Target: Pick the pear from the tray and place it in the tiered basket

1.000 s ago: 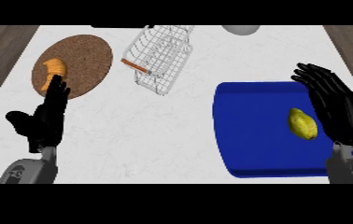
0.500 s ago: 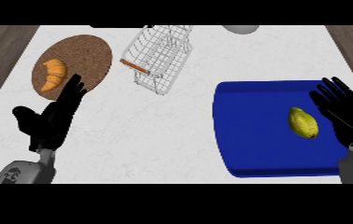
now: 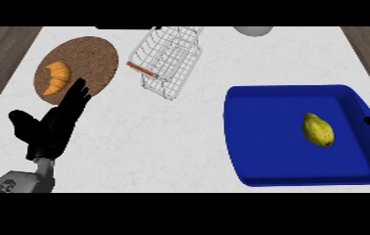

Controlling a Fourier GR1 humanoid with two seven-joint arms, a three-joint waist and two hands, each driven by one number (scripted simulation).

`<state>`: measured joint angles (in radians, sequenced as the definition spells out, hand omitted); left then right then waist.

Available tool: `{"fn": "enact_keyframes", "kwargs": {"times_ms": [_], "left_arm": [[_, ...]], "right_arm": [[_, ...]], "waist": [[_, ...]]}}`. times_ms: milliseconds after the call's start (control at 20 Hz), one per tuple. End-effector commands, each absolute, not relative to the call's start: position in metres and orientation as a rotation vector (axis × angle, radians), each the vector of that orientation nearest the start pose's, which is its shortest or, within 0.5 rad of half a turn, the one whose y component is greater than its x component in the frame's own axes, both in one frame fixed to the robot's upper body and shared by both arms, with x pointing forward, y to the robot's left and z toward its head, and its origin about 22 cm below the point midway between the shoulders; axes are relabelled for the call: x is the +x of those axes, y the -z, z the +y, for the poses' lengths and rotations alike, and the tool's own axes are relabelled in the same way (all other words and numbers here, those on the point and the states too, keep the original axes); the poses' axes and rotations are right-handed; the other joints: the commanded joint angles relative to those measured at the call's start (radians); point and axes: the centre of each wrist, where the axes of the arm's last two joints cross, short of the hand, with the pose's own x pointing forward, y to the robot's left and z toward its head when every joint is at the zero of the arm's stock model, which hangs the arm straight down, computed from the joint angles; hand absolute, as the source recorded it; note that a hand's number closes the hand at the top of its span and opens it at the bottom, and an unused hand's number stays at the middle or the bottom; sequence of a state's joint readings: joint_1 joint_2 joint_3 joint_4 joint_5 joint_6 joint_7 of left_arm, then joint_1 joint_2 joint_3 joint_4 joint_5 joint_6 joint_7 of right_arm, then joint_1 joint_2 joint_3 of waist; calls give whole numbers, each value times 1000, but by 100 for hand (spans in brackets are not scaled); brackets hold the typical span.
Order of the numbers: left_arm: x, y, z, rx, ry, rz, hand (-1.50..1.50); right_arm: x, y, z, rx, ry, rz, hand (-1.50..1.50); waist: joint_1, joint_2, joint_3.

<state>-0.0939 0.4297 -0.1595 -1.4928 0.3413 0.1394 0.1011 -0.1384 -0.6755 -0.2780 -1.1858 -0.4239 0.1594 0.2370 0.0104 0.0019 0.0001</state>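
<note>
Your pear (image 3: 318, 129) lies in the blue tray (image 3: 249, 131), toward the tray's right side, nothing touching it, its narrow end pointing up and slightly left. The tray sits at the right of the white tabletop (image 3: 173, 141), its right edge running out of the head view.

Your left hand (image 3: 52, 126) shows at the lower left, fingers straight and held together, thumb spread out to the left, nothing in it. The fingertips point up and a little right, reaching just to the lower edge of the round brown mat (image 3: 86, 62) without covering the croissant (image 3: 56, 77) that lies on the mat's left half. The grey forearm comes in from the lower left corner.

Only a small black tip of your right hand shows at the right edge of the view, so there is nothing to say of its fingers.

The wire tiered basket (image 3: 170, 60) stands at top centre, between the mat and the tray and apart from both, tilted so its open mesh faces you. An orange strip (image 3: 142, 69) runs along its left rim. At the top edge, right of the basket, a pale grey rounded thing (image 3: 253, 31) peeks in; you can't tell what it is.
</note>
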Motion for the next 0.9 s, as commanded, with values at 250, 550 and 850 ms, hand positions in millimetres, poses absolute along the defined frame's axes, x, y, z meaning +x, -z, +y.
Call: {"fn": "enact_keyframes", "kwargs": {"times_ms": [250,550,850], "left_arm": [[261,-41,281,56,103,-1442,0],[255,-38,293,53,87,-1412,0],[252,-45,285,89,98,-1424,0]], "right_arm": [[257,-130,-494,-86,-516,-983,-150],[304,-127,-459,-79,-504,-961,-150],[304,-101,-435,-123,-507,-885,-150]], "waist": [[10,-2,1],[0,-1,0],[-7,-3,0]]}}
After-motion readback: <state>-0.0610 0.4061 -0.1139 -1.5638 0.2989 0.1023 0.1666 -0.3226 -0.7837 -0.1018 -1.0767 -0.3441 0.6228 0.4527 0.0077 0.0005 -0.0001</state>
